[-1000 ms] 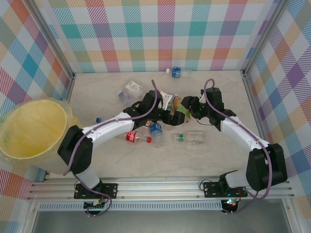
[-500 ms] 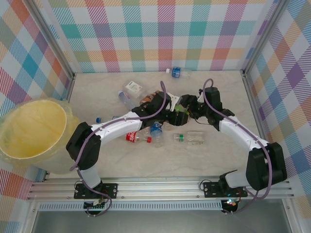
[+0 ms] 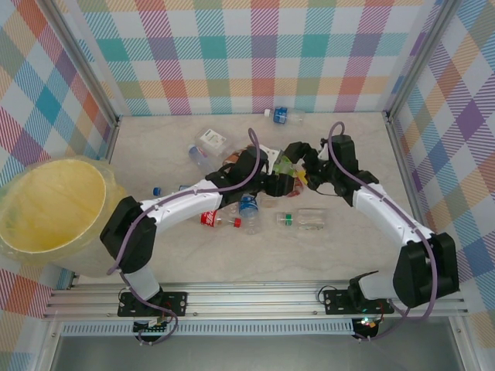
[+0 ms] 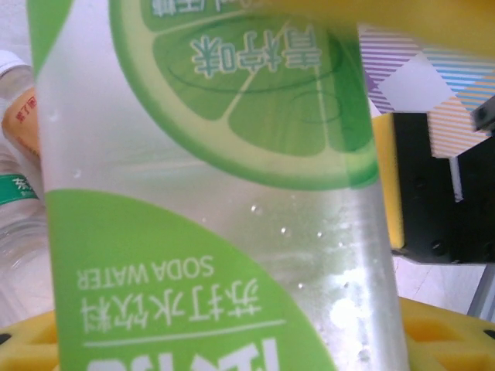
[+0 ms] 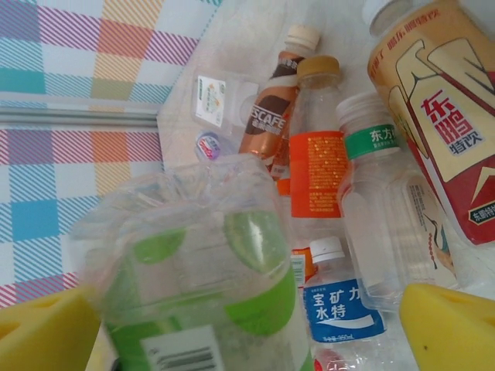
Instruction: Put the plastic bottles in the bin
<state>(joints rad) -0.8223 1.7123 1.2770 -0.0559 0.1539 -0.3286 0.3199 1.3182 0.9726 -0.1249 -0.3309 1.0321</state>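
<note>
The bin (image 3: 46, 224) is sitting off the left edge of the bench (image 3: 348, 255), by its near-left corner, and from above it is looking empty. The left arm is reaching to the middle of the bench, where the left claw (image 3: 278, 179) is clamping narrow on a clear bottle with a green lime label (image 4: 216, 193), holding it off the surface. The right claw (image 5: 247, 328) is standing wide around that same bottle, its yellow pads (image 5: 448, 325) spread to either side. Judging by this, a hand-over between the arms is in progress, with the left arm taking the load.

Next, the right claw is needing to back away toward the right edge without knocking the bottle. The left arm is then needing to swing across to the left edge and let go over the bin. Other bottles are lying mid-bench, among them a red-labelled one (image 3: 220, 219) and a clear one with a green cap (image 3: 305, 219).
</note>
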